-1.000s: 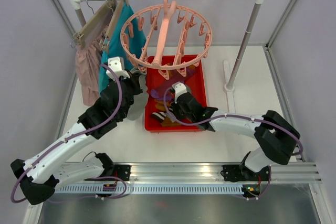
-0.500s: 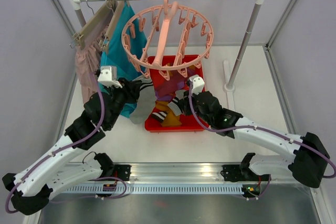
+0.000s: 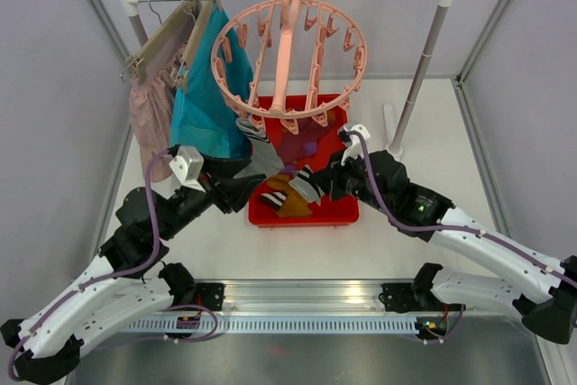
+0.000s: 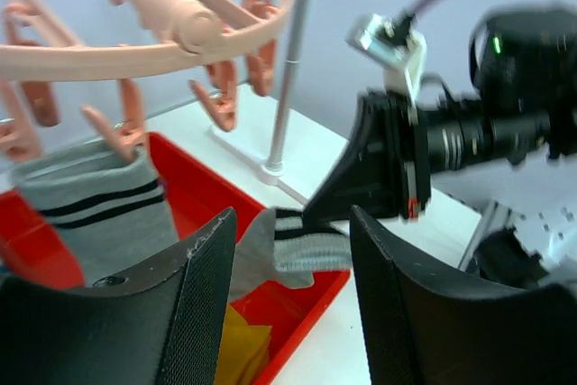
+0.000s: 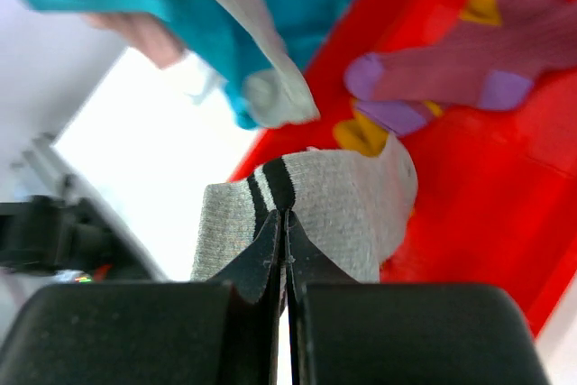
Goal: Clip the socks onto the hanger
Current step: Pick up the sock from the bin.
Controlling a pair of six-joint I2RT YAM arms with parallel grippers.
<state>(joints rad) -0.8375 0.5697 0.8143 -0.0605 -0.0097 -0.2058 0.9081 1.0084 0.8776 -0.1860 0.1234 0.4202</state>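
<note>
The salmon-pink ring hanger (image 3: 285,51) hangs from the rail, and a grey black-striped sock (image 3: 261,155) dangles from one of its front clips (image 4: 126,132). My left gripper (image 3: 240,189) stands open just below that sock (image 4: 99,214), holding nothing. My right gripper (image 3: 323,185) is shut on a second grey striped sock (image 5: 334,205), held above the red tray (image 3: 306,215). From the left wrist, this sock (image 4: 302,245) shows between my open fingers (image 4: 203,313). Purple (image 5: 469,69) and mustard yellow (image 5: 365,137) socks lie in the tray.
A teal garment (image 3: 203,96) and a pale pink garment (image 3: 149,123) hang on slim hangers at the rail's left end. The rail's right post (image 3: 419,69) stands on the table beside the tray. Grey walls close in both sides.
My left gripper opened and drew back toward me, leaving the grey sock hanging from a clip. My right gripper lifted the other grey striped sock out of the tray.
</note>
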